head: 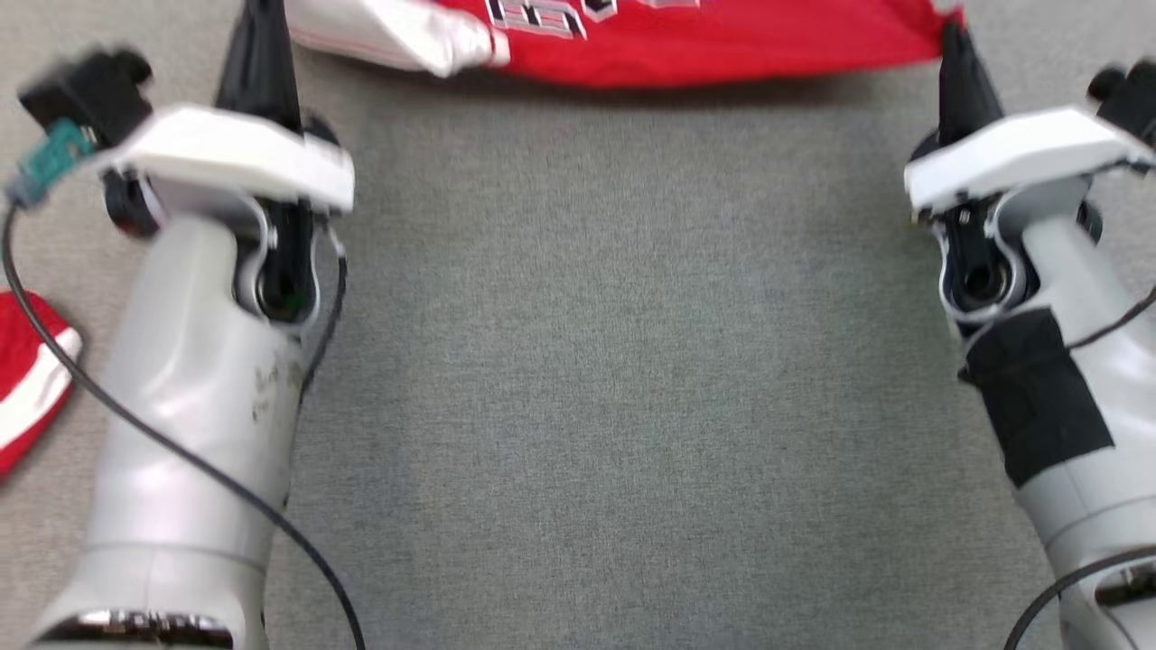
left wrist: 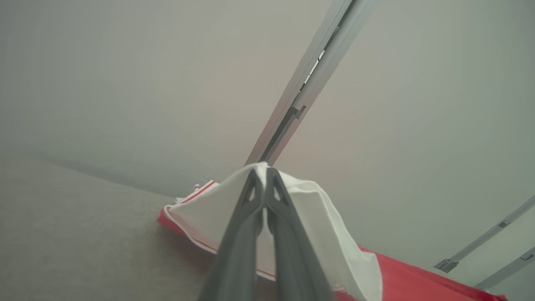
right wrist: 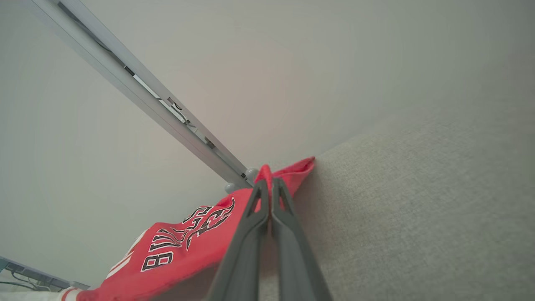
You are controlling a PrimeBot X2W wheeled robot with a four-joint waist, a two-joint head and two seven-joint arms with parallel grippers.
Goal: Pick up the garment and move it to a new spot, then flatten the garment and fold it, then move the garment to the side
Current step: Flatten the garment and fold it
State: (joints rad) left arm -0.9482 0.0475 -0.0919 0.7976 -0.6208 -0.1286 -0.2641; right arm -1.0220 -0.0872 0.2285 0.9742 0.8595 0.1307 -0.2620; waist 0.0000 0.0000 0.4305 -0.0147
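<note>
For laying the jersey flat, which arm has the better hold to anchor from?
Right, probably. The right gripper is shut on a plain red corner of the jersey, edge taut. The left gripper pinches a folded-over white flap, likely needing a regrip.

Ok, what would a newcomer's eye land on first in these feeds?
The red jersey with black-and-white lettering, stretched across the far end of the grey fabric surface. The left gripper is shut on its white end, the right gripper on a red corner. A second red-and-white cloth lies at the head view's left edge.
</note>
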